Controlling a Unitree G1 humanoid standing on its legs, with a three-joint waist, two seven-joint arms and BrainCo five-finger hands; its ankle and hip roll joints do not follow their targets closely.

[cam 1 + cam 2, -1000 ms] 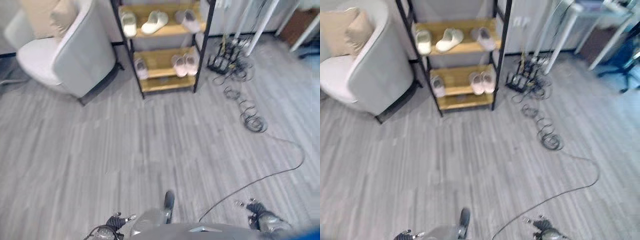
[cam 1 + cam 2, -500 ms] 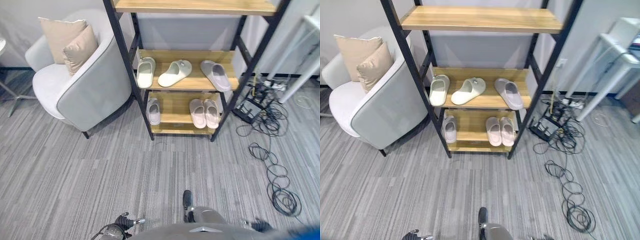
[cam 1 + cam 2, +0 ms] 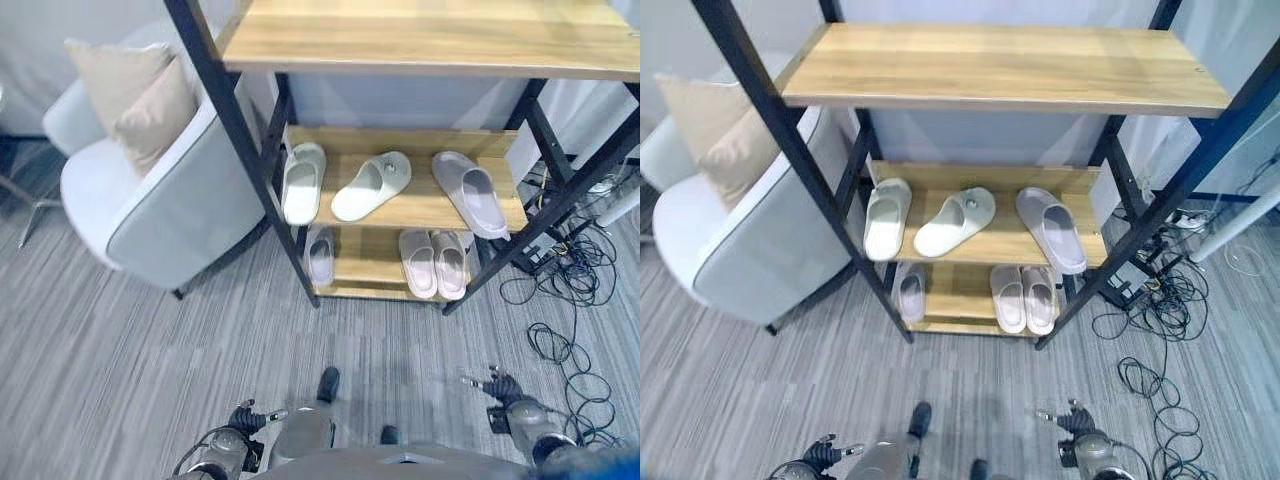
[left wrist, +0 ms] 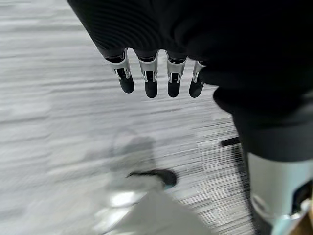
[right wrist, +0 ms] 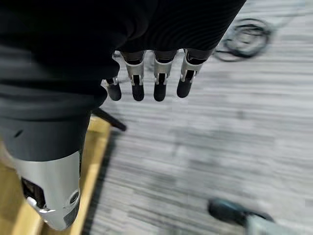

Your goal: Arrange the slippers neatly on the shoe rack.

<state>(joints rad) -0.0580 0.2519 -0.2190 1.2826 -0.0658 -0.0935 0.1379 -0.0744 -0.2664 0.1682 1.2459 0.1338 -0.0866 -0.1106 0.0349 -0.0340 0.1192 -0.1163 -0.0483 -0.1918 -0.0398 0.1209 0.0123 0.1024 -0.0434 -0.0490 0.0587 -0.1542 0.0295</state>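
On grey striped floor we face the shoe rack, slippers askew on its middle shelf, so our left hand and right hand hang loose-fingered, holding nothing.

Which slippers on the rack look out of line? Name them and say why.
On the middle shelf, the middle slipper lies diagonally and the grey slipper angles the other way, while the left slipper sits straight. On the bottom shelf, a single slipper stands apart from the paired slippers.
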